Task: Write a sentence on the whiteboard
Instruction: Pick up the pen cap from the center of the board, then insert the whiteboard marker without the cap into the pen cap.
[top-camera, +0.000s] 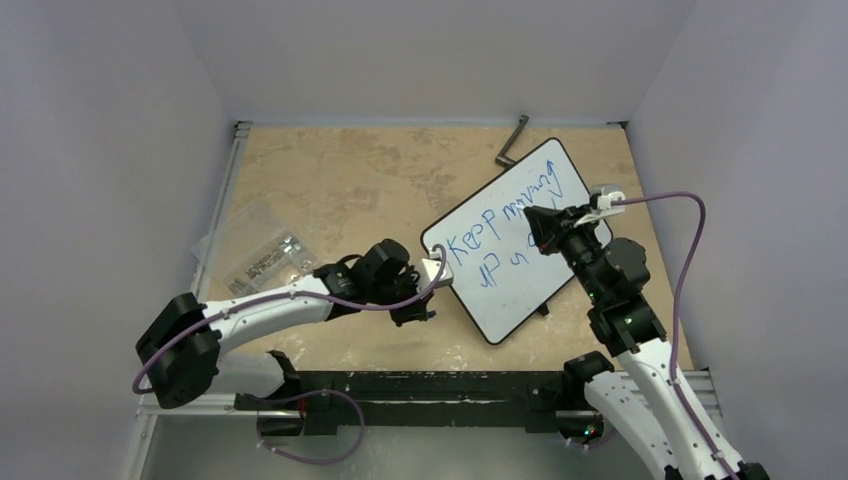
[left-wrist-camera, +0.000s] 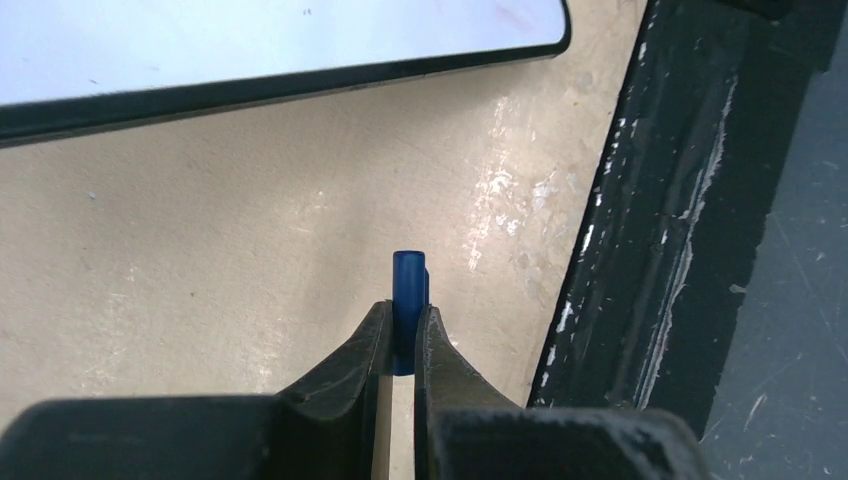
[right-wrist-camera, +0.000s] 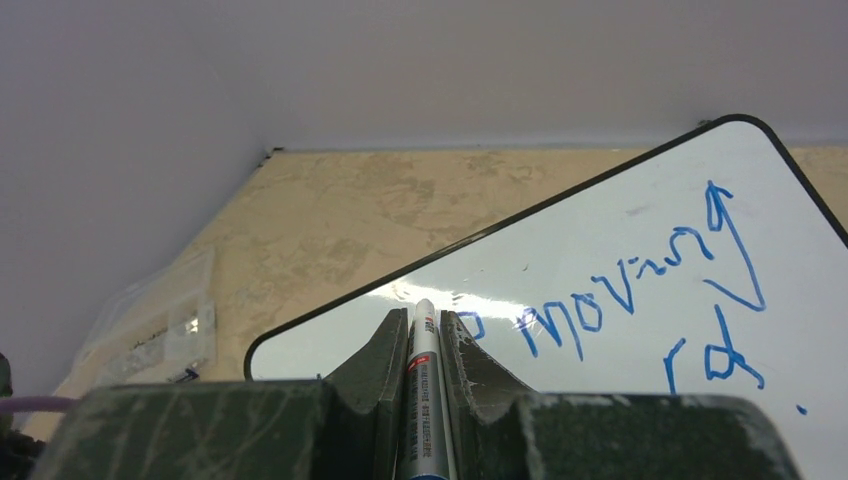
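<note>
Large glossy white whiteboard (top-camera: 512, 296) with a thin black rim lies skewed on the beige stone-look tabletop (top-camera: 340, 180), right of centre, loose. The blue handwritten sentence (top-camera: 500, 228) reads roughly "Keep moving", with a shorter second line under it, so the writing looks mostly done.

The right gripper (right-wrist-camera: 425, 325) hangs over the board's far-right part, jaws pinching a white-grey marker (right-wrist-camera: 422, 400) along its barrel. Can't tell if the tip touches the surface.

The left gripper (left-wrist-camera: 402, 325) sits just beside the board's near-left corner, not holding the board. Its jaws are pressed onto a small blue plastic cap (left-wrist-camera: 410, 285), probably the marker's.

Risks:
- Nothing pins the board, so a firm stroke could slide or rotate it and skew the letters.
- The right wrist hangs over fresh ink; a low sweep could smear the words.
- The marker is gripped on a round barrel, so side load may twist it in the jaws.
- The cap is held by a thin pinch near the fingertips and could pop out during recapping if the two are misaligned.

A clear plastic bag of metal parts (top-camera: 250, 252) far left and a black stand leg (top-camera: 512, 140) behind the board are both well apart from the action.
</note>
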